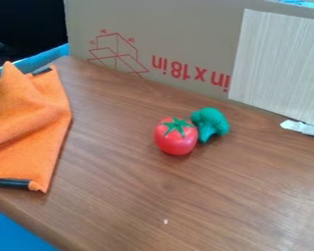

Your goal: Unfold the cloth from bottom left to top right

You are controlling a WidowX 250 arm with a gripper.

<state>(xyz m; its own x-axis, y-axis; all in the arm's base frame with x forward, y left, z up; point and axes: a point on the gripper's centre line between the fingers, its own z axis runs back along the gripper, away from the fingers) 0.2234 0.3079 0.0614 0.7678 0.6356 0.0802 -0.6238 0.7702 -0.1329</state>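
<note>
So the cloth (pixel 28 122) is over on the left of the table (pixel 127 196), running out past the view's edge. It's bright orange and looks soft, kinda fuzzy like a towel, with shallow creases across the middle. The top pokes up into a rounded peak, the right side bulges out a bit, then it narrows down to a corner near the table's front edge. There's a short black strip (pixel 12 183) at the bottom with a little orange nub at its end, and a smaller black piece (pixel 41 71) up by the top corner.

As for the gripper, can't tell how far open it is or whether it's got hold of anything. Same deal with where the cloth sits relative to it, and with the arm's pose.

Table's brown with streaky wood grain and a rounded front edge. Well apart from the cloth, to its right, there's a smooth, round red tomato (pixel 176 139) with a green star-shaped top, and a bumpy green broccoli (pixel 211 120) just beside it, slightly farther back. Behind them stands flat tan cardboard (pixel 186 29) with red printing, plus a pale, finely streaked panel (pixel 277 63) at a tilt.
</note>
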